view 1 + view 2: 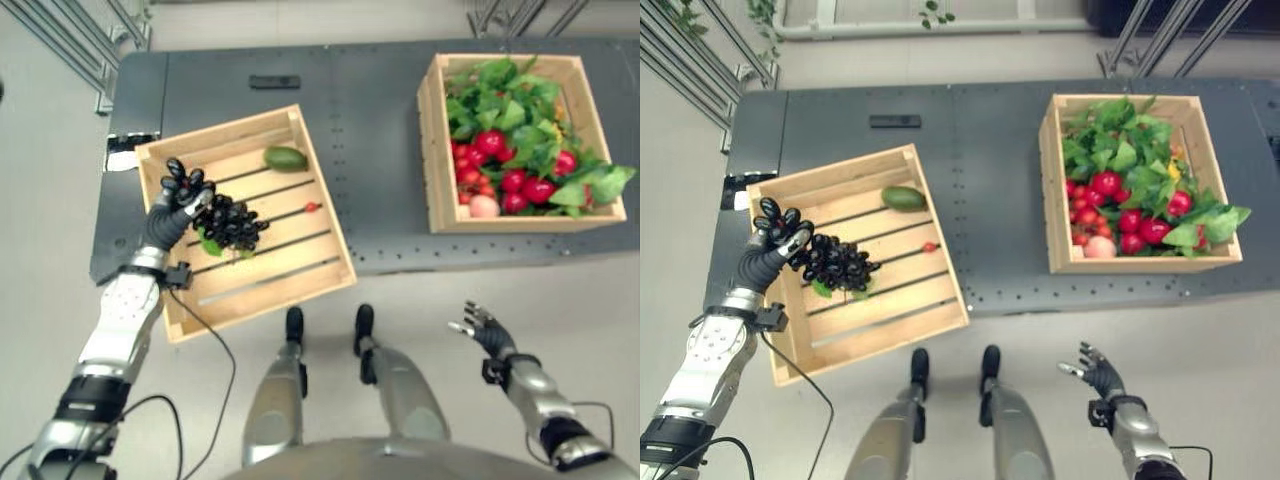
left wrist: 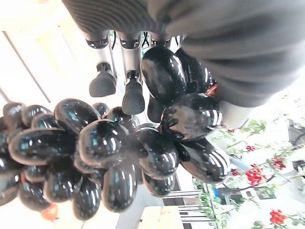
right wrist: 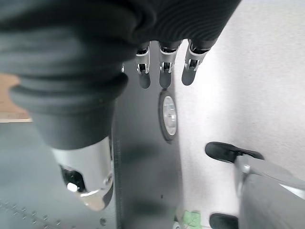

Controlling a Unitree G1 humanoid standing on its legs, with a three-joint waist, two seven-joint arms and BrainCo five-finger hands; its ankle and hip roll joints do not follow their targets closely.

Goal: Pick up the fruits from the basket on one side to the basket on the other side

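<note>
A bunch of black grapes (image 1: 232, 222) is held up above the slats of the left wooden crate (image 1: 215, 135), with a green leaf under it. My left hand (image 1: 178, 205) sits at the bunch's left end, closed, its fingers (image 2: 132, 95) and thumb gripping the grapes (image 2: 119, 152). A green avocado-like fruit (image 1: 286, 158) and a small red fruit (image 1: 311, 207) lie in this crate. The right crate (image 1: 440, 222) holds red fruits (image 1: 492, 143) among green leaves. My right hand (image 1: 485, 328) hangs open below the table's front edge, holding nothing.
The dark table (image 1: 370, 130) carries both crates. The left crate is turned at an angle and overhangs the table's front edge. A small black bar (image 1: 274, 82) lies near the back edge. Metal frames stand on the floor behind.
</note>
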